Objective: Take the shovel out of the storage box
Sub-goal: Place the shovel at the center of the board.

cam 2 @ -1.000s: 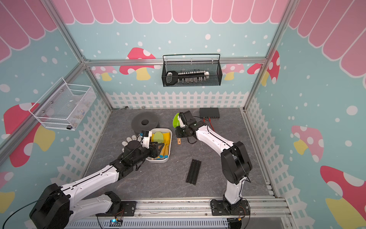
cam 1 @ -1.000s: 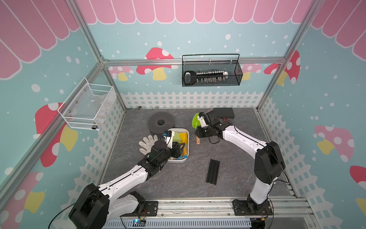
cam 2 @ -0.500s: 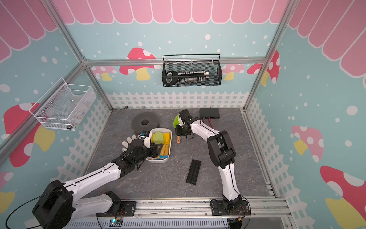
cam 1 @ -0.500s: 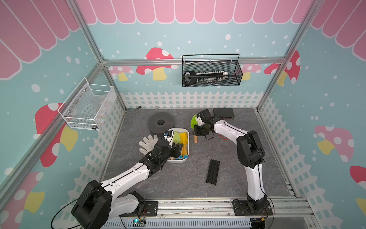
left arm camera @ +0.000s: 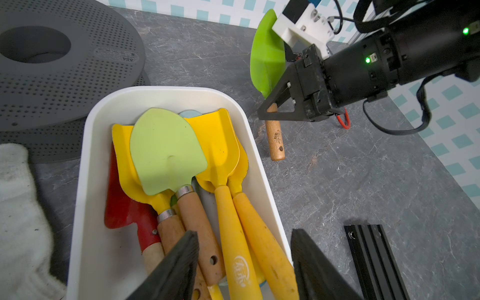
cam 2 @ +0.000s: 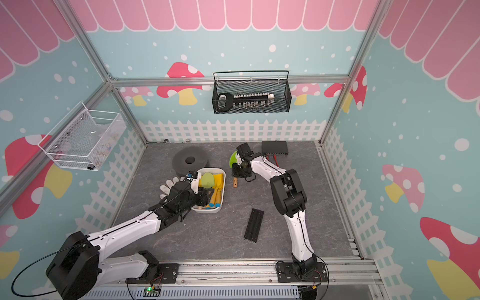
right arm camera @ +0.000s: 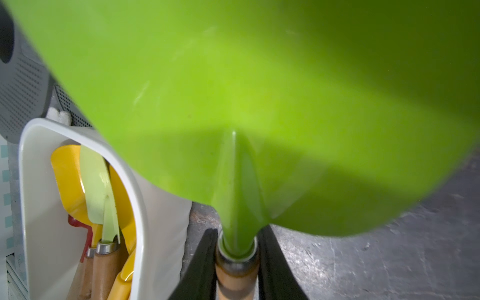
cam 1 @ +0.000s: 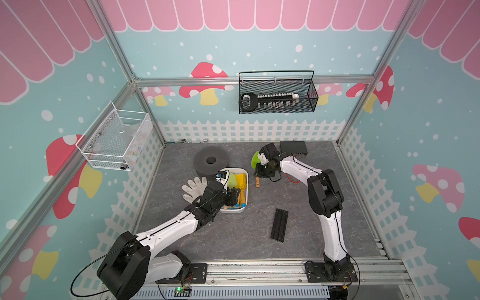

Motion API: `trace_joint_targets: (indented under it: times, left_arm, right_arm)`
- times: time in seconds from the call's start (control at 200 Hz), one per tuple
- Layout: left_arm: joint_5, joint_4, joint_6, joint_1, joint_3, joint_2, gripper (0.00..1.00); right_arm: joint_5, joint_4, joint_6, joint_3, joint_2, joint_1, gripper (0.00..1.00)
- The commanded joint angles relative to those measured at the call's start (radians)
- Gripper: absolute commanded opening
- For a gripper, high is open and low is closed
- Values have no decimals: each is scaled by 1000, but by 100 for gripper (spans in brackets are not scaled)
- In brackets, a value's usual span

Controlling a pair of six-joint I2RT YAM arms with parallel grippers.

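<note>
The storage box (cam 1: 247,181) (cam 2: 224,181) (left arm camera: 166,91) (right arm camera: 161,220) is a shallow white tub on the grey floor. In it lie several shovels: a pale green blade (left arm camera: 166,150), yellow ones (left arm camera: 220,145) and a red one (left arm camera: 122,207). My left gripper (cam 1: 235,194) (cam 2: 206,196) (left arm camera: 244,233) hangs open over their handles at the box's near end, gripping nothing. Just right of the box, my right gripper (cam 1: 261,172) (cam 2: 237,171) (right arm camera: 238,231) is shut on a bright green shovel (cam 1: 255,159) (cam 2: 232,159) (left arm camera: 267,59) (right arm camera: 259,91) at its neck. That shovel's blade is up and its wooden handle (left arm camera: 275,140) points down to the floor.
A grey perforated disc (cam 1: 211,161) lies behind the box and a white glove (cam 1: 193,188) to its left. A black rail (cam 1: 279,224) lies at the front right, a black device (cam 1: 293,148) at the back. A black mesh basket (cam 1: 276,96) and a white wire basket (cam 1: 114,140) hang on the walls.
The right arm's elbow has swung inward and toward the back while its gripper keeps the green shovel beside the box. The left gripper has stayed over the box's near end.
</note>
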Motion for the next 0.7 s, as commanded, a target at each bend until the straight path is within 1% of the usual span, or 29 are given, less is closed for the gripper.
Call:
trace_joint_targets:
  times: [0.0,0.23,0.525,0.69]
  left_arm:
    - [-6,-18,17,-4,28,4,61]
    - [-2,-21,14,-5,30,6,61]
    - [4,-14,13,-4,33,27,61]
    - [0,-13,13,-3,32,30,61]
  right_arm:
    - [-28,1,20,22,28,-1,25]
    - [-44,22,49,11,57,0,26]
    - [-35,45,68,22,101,0,33]
    - [-40,67,94,31,123,-1,35]
